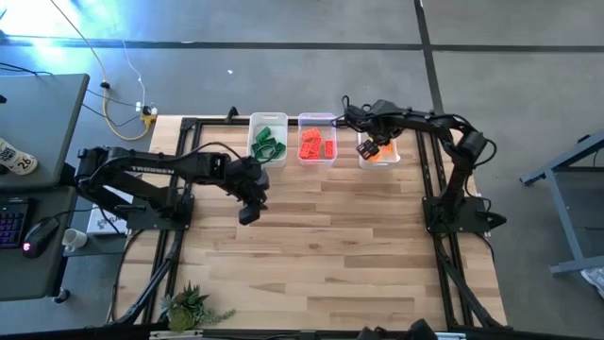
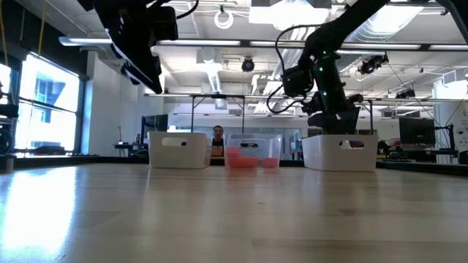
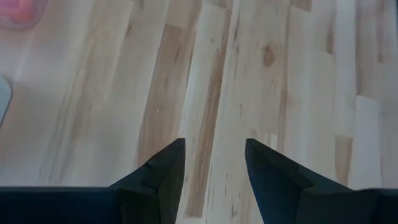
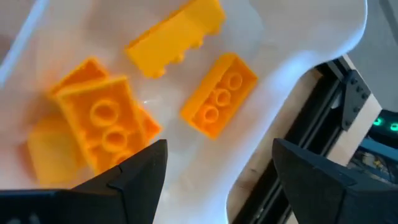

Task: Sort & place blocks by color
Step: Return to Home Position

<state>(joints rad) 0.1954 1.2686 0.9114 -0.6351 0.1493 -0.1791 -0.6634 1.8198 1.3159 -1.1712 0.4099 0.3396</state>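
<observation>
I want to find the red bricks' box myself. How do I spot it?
Look at the wooden table: three bins line its far edge. Take the middle bin, the see-through one holding red blocks; its white neighbours hold green blocks and orange blocks.

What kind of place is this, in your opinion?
Probably a robotics lab: exposed ceiling ducts, monitors on desks behind, and a wooden table carrying the left arm and right arm.

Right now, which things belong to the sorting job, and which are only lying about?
Job: green blocks, red blocks, orange blocks, left white bin, clear bin, right white bin.
Lying about: potted plant, computer mouse, yellow cable.
</observation>
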